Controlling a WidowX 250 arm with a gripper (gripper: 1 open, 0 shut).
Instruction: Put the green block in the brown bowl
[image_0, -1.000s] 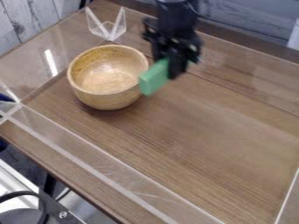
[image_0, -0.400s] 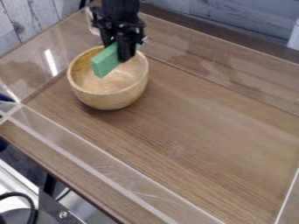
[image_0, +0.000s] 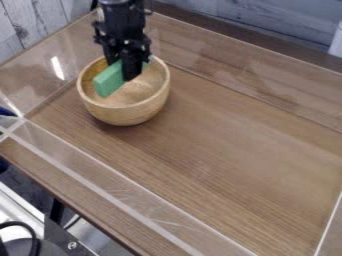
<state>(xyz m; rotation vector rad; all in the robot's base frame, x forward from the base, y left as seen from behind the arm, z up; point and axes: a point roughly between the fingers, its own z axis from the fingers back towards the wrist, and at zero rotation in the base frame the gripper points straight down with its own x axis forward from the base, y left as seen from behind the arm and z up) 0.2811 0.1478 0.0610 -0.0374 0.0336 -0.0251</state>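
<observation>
The green block (image_0: 108, 81) hangs tilted inside the mouth of the brown bowl (image_0: 140, 104), its lower end still well above the bowl's floor; whether it touches the wood I cannot tell. My black gripper (image_0: 122, 66) points straight down over the bowl's left half and is shut on the block's upper end. The light tan wooden bowl stands at the left rear of the wooden tabletop, partly hidden by the gripper and block.
A low clear plastic wall (image_0: 54, 155) borders the wooden tabletop (image_0: 227, 140) along the front and left. The small clear glass-like object behind the bowl is hidden by the arm. A grey plank wall (image_0: 34, 25) stands at the back left.
The gripper carried the green block leftward and downward, from beside the bowl's right rim to over its middle, then lower into the bowl's left half.
</observation>
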